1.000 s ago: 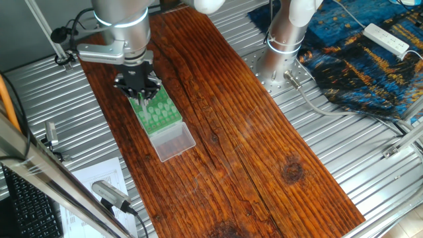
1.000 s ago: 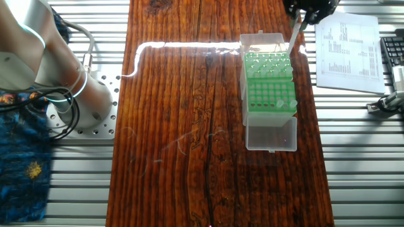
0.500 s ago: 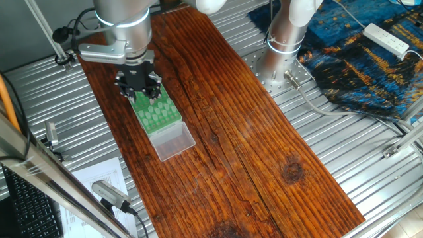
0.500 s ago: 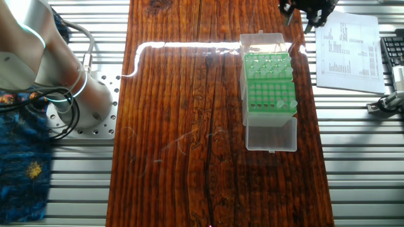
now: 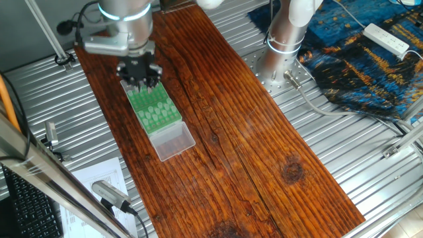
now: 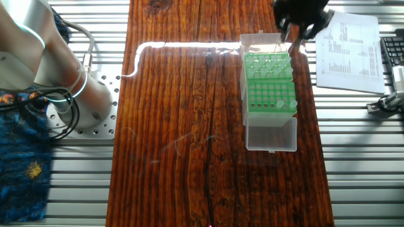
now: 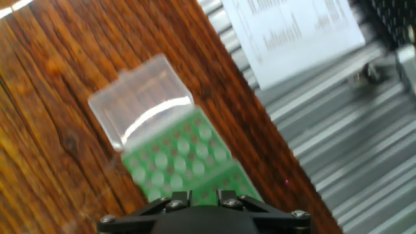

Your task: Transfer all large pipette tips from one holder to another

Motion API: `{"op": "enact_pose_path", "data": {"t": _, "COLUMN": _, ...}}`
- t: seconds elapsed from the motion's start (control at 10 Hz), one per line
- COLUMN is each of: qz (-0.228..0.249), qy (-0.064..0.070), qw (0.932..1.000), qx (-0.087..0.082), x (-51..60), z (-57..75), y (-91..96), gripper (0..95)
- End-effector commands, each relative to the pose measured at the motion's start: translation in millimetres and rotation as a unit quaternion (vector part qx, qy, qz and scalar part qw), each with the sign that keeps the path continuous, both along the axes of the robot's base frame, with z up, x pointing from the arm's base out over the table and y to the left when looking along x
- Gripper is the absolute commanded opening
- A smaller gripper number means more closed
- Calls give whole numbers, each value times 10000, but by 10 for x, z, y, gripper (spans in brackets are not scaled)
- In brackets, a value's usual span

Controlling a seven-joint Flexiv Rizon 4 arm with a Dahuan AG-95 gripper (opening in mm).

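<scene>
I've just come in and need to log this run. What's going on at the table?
A single robot arm is working over a green pipette tip rack that sits on the wooden board, with its clear hinged lid folded open. The gripper hovers above the rack. Whitish pipette tips stand in several rows next to the lid. Whether the gripper holds a tip cannot be told from these views.

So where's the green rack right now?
The green rack sits near the wooden board's right edge in the other fixed view, its open clear lid nearer the camera.
</scene>
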State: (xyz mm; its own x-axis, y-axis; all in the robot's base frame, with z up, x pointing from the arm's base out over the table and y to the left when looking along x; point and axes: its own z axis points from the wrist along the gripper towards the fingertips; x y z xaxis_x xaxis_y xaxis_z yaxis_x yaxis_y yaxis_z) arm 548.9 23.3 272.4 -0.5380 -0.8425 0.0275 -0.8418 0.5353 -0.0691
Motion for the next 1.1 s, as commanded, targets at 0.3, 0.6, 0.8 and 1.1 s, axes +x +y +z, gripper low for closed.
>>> {"op": "enact_pose_path", "data": {"t": 0.3, "qz": -1612, "qy": -110, "qw": 9866, "qx": 239, "x": -114, "z": -188, "y": -570, "gripper": 190}}
{"op": "enact_pose_path", "data": {"t": 0.6, "qz": -3013, "qy": -125, "qw": 9519, "qx": 538, "x": -137, "z": -483, "y": -900, "gripper": 190}}
{"op": "enact_pose_path", "data": {"t": 0.8, "qz": -3710, "qy": -3, "qw": 9272, "qx": 518, "x": -109, "z": -576, "y": -920, "gripper": 190}}
{"op": "enact_pose_path", "data": {"t": 1.1, "qz": -3946, "qy": 128, "qw": 9174, "qx": 497, "x": -54, "z": -744, "y": -934, "gripper": 190}}
